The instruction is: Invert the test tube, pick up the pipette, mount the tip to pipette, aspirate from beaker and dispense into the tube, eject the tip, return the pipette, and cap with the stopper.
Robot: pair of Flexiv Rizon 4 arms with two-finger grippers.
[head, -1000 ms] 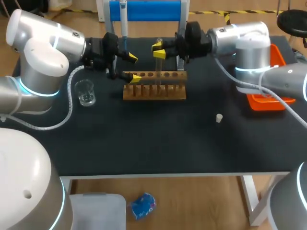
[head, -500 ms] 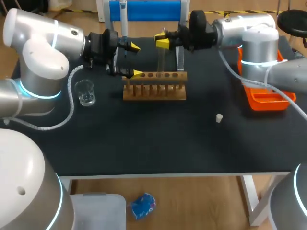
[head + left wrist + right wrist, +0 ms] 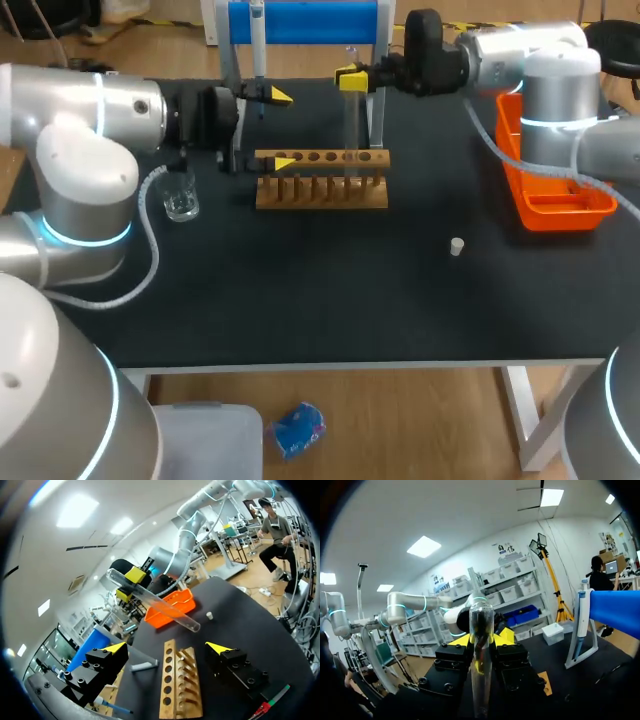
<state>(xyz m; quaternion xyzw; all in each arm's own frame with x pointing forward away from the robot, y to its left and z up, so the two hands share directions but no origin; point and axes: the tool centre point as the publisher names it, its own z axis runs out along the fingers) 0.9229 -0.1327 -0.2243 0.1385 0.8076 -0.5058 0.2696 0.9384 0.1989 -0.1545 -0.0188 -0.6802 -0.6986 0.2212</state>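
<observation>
— head view, left to right: what have you got?
— glass beaker (image 3: 180, 195) on the surface at my left. then my left tool (image 3: 282, 130), fingers wide apart at the left end of the wooden rack (image 3: 320, 185). the pipette (image 3: 258, 40) hangs on the blue stand (image 3: 300, 20) behind.
— and the test tube (image 3: 351, 120)?
— upright over the rack, clamped near its top in my right tool (image 3: 352, 78). right wrist view shows both fingers pressed on the glass. further right the stopper (image 3: 456, 246) lies alone on the surface, and the orange tray (image 3: 555, 205) sits by the right edge.
</observation>
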